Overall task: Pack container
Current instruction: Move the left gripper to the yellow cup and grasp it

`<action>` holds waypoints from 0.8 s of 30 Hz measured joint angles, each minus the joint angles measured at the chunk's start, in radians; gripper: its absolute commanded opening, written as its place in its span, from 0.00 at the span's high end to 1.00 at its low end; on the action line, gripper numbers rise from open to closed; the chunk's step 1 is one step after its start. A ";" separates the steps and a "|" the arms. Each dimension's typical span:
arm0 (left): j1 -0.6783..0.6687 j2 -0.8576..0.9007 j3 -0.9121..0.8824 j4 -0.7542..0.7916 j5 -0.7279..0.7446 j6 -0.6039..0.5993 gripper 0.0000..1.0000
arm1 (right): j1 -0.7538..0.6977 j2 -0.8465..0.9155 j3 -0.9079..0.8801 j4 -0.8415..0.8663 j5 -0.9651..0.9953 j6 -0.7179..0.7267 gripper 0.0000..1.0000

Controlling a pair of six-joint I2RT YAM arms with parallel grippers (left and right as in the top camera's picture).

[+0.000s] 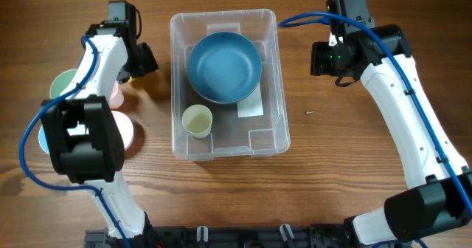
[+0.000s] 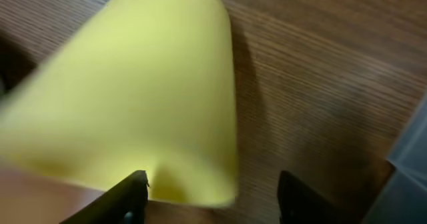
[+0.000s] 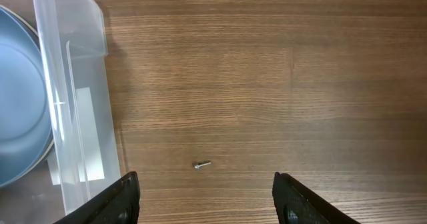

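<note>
The clear container (image 1: 278,93) sits mid-table and holds a blue bowl (image 1: 224,66) and a small pale yellow cup (image 1: 197,120). A white label (image 1: 251,106) shows on its base. My left gripper (image 1: 137,69) is left of the container, open, with a yellow cup (image 2: 140,97) close in front of its fingers (image 2: 212,194). That cup is blurred, and I cannot tell whether a finger touches it. My right gripper (image 1: 321,59) is open and empty over bare wood right of the container (image 3: 73,117); its fingers show in the right wrist view (image 3: 205,197).
Left of the container, partly under my left arm, are a pink cup (image 1: 116,94), a green bowl (image 1: 65,84), a white and pink bowl (image 1: 125,132) and a light blue item (image 1: 43,139). A small screw (image 3: 202,165) lies on the wood to the container's right (image 1: 310,114).
</note>
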 measured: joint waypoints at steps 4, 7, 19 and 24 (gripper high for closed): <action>0.000 0.003 0.000 0.013 0.000 0.001 0.35 | 0.000 0.000 0.000 0.000 0.000 0.000 0.36; 0.000 0.003 0.000 0.019 0.000 0.001 0.34 | 0.000 0.000 0.000 0.000 0.000 0.000 0.36; 0.000 0.003 0.000 0.080 0.000 0.008 0.60 | 0.000 0.000 0.000 0.000 0.000 0.000 0.36; 0.000 0.003 0.000 0.116 -0.001 0.010 0.77 | 0.000 0.000 0.000 -0.001 0.000 0.000 0.37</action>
